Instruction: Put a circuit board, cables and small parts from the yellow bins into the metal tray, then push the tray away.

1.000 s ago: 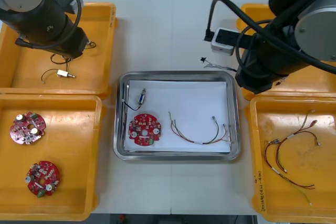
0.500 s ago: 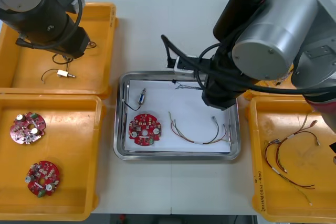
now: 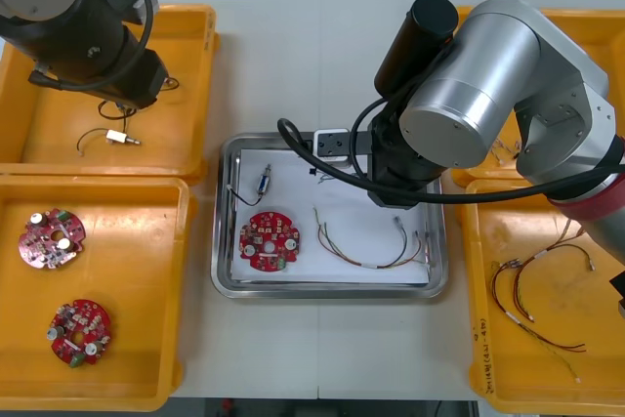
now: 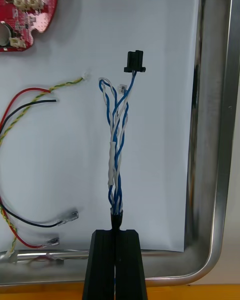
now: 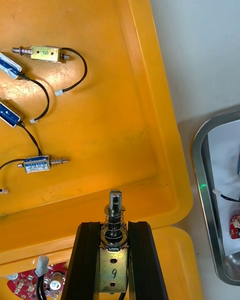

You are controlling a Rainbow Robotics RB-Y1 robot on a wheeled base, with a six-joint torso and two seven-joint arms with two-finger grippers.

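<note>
Over tray [image 4: 220,180], right gripper [image 4: 118,233] pinches cable [image 4: 116,145]; left gripper [image 5: 114,226] holds part [image 5: 115,202].

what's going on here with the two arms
The right gripper hangs over the metal tray, its fingers shut on a twisted blue and white cable. In the tray lie a red circuit board, a red and yellow cable and a small metal part. The left gripper, over a yellow bin, is shut on a second small metal part.
</note>
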